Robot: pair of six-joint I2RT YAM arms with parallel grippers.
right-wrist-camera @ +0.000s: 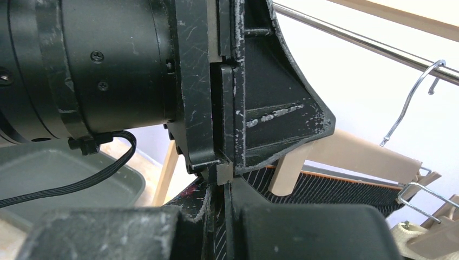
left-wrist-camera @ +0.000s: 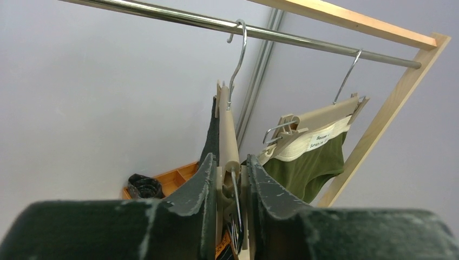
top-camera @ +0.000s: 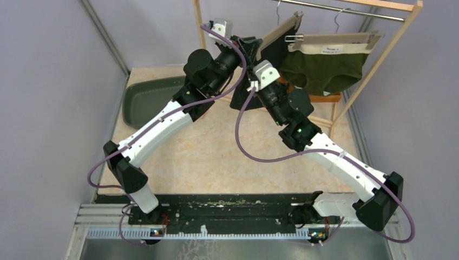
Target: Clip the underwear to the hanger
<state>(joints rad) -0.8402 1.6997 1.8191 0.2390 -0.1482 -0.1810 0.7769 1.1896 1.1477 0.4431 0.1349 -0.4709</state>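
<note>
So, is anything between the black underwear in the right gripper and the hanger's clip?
Nothing separate that I can see. The black underwear hangs right alongside the hanger; only the left gripper, clamped on that clip end, crowds the right gripper.

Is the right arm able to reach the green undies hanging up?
Probably not right now: the right gripper is shut on the black underwear, so it is busy. The green underwear hangs close beside it, though.

You're looking at the left hanger hanging on the rail beside the clipped hanger, black underwear dangling beneath it, bin sitting left on the table.
</note>
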